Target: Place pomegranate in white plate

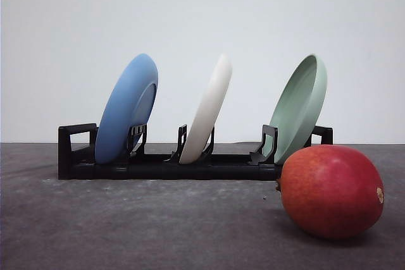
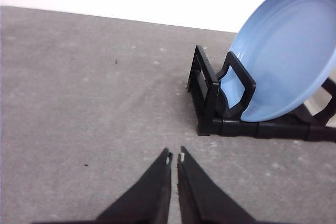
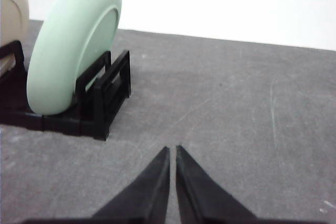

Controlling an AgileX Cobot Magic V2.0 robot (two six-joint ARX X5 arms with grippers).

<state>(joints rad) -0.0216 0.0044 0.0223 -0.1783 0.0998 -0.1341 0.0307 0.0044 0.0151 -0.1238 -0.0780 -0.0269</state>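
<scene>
The red pomegranate (image 1: pixel 331 191) lies on the grey table at the front right, just ahead of the rack's right end. The white plate (image 1: pixel 206 110) stands on edge in the middle slot of the black rack (image 1: pixel 158 165); its edge (image 3: pixel 11 3) also peeks in beside the green plate in the right wrist view. My left gripper (image 2: pixel 175 157) hovers shut over bare table near the rack's left end. My right gripper (image 3: pixel 172 150) is shut above bare table near the rack's right end. Nothing is held by either.
A blue plate (image 1: pixel 128 108) leans in the rack's left slot, seen close in the left wrist view (image 2: pixel 291 51). A pale green plate (image 1: pixel 300 105) leans in the right slot, close in the right wrist view (image 3: pixel 73 40). A white wall stands behind the table.
</scene>
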